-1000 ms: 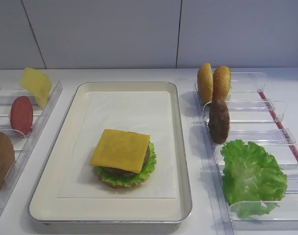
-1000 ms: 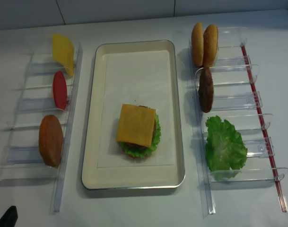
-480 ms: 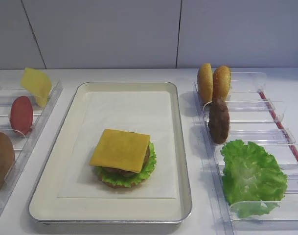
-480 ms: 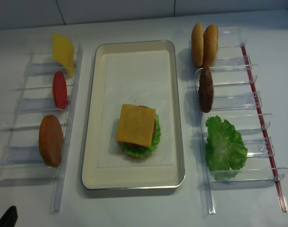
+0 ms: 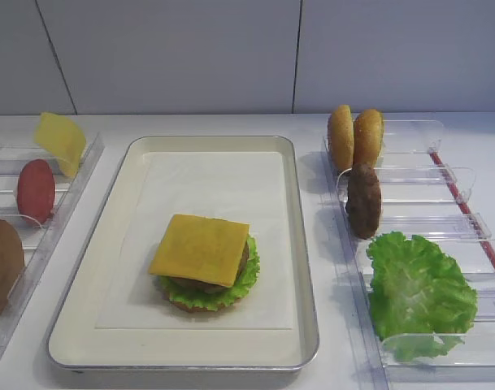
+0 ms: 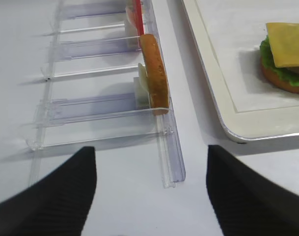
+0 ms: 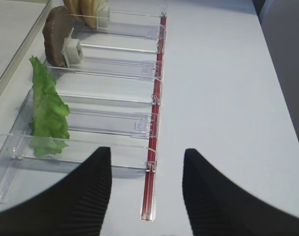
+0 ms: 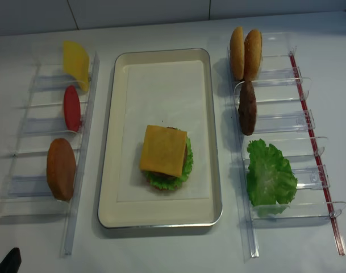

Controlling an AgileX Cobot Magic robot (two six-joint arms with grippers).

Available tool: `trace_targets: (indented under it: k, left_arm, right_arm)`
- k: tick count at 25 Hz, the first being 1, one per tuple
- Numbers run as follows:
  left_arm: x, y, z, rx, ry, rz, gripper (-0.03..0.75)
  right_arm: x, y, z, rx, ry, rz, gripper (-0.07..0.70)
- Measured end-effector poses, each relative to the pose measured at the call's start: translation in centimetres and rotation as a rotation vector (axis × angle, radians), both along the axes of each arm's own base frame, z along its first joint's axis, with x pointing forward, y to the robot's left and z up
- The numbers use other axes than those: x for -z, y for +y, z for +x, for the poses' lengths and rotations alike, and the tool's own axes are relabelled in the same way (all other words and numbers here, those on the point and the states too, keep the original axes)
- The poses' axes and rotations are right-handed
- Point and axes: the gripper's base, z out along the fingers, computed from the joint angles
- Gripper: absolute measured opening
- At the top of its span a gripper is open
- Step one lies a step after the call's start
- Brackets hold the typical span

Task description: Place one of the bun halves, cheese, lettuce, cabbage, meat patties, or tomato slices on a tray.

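both grippers, left gripper and right gripper, we see with jaws wide apart, holding nothing. cheese lies on top of the stack on the tray.

Lab-style test bench: bare white table, plain panel wall, clear plastic bins holding burger ingredients.

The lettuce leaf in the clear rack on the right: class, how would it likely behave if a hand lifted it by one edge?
The lettuce leaf looks thin and ruffled, so it would probably flop and sag. It spills over its clear rack divider, which suggests it is light and soft. Its crinkled edge should give some grip, but a shallow pinch might slip.
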Motion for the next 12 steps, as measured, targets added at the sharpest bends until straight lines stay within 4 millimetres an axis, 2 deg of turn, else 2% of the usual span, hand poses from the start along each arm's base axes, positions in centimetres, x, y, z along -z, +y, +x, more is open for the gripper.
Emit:
trace_targets:
  k: [12]
  left_arm:
    - [0.00,0.00,0.00,0.000,0.000,0.000,0.435]
  right_arm:
    - [0.00,-0.02,0.00,0.001,0.000,-0.002,0.368]
